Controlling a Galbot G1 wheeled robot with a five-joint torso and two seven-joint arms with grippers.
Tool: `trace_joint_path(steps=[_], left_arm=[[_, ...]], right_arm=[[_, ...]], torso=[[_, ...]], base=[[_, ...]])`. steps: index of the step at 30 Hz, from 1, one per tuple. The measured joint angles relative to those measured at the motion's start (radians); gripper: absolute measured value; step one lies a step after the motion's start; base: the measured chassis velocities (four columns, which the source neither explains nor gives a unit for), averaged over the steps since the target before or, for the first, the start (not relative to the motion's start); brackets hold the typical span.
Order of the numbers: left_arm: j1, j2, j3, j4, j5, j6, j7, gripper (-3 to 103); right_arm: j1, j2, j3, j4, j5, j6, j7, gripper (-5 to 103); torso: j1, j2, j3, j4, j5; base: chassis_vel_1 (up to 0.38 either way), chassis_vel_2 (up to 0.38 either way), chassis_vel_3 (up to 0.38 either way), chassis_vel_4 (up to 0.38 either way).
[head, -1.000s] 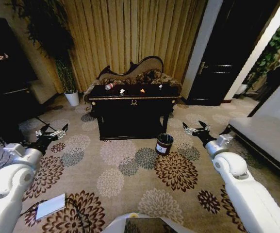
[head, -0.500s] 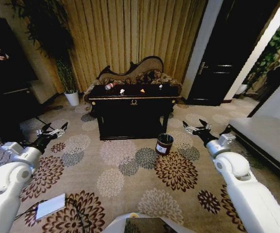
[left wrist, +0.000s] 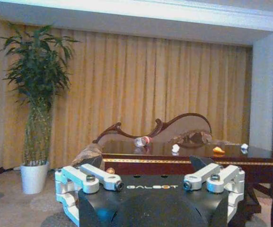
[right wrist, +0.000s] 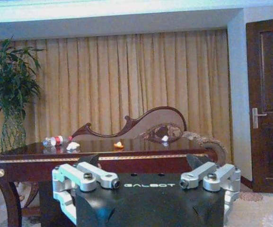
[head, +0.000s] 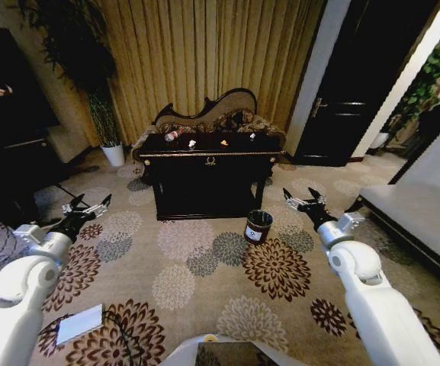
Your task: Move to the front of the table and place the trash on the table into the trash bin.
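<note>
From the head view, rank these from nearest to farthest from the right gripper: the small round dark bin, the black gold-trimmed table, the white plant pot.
1. Small round dark bin: on the carpet, just left of the right gripper.
2. Black gold-trimmed table: behind the bin.
3. White plant pot: far left, by the curtain.

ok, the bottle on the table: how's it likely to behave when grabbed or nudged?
The bottle lies on its side on the table, so a nudge would probably roll it. It looks like clear plastic, likely light and squashy under a firm pinch. The glossy tabletop may let it slide.

All three views toward table (head: 208, 152)
</note>
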Motion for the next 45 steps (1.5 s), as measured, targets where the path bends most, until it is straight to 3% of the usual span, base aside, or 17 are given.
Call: trace_joint_path(steps=[5, 13, 29, 45], left_arm=[[0.018, -0.042, -0.03, -0.033, 0.018, 0.017, -0.013, 100], [0.037, -0.046, -0.062, -0.046, 0.024, 0.03, -0.022, 100], [-0.002, -0.054, -0.011, -0.028, 0.056, 0.008, -0.015, 100], [0.011, -0.03, -0.024, -0.001, 0.054, -0.02, 0.001, 100]], right_arm=[[0.004, 0.01, -0.005, 0.014, -0.006, -0.013, 0.0, 100], [0.014, 0.024, -0.024, 0.013, -0.015, -0.025, 0.0, 100], [-0.001, 0.032, -0.009, 0.014, -0.036, -0.009, 0.0, 100], [-0.01, 0.049, -0.024, 0.034, -0.06, -0.009, 0.0, 100]], torso=[[0.0, 0.0, 0.0, 0.0004, -0.0002], [0.0, 0.0, 0.0, 0.0002, 0.0], [0.0, 0.0, 0.0, 0.0002, -0.0001], [0.0, 0.0, 0.0, 0.0003, -0.0002]], base=[[0.0, 0.0, 0.0, 0.0], [0.0, 0.0, 0.0, 0.0], [0.0, 0.0, 0.0, 0.0], [-0.05, 0.051, 0.051, -0.048]])
